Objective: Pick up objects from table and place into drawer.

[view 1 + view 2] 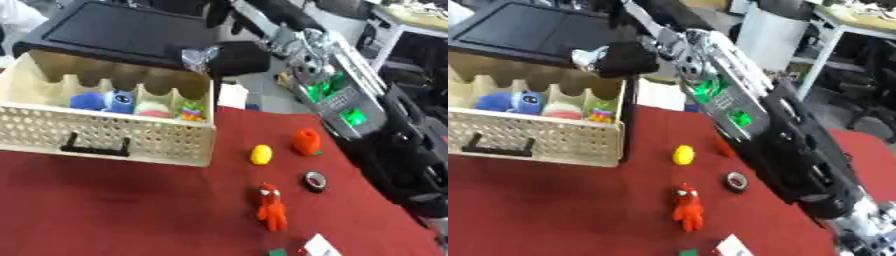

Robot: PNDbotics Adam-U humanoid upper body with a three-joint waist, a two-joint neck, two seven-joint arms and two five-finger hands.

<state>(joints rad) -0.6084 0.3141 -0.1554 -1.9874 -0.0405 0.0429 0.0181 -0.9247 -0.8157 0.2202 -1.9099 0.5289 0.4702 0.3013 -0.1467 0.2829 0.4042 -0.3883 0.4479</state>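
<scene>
left eye view: right hand [229,59] at upper centre above the drawer [105,135] back corner, fingers open, holding nothing | on the red cloth [105,210] remain one yellow ball [261,154], one orange toy [306,141], one tape roll [315,181], one red figure [272,206] standing upright | right eye view: drawer opening lies just lower left of the fingers [627,57]; left hand not seen

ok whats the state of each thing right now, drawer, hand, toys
drawer: pulled open, toys inside
right hand: above the drawer's far right corner, open, holding nothing
yellow ball: loose on the red cloth
red figure: on the cloth
tape roll: lying flat
</scene>
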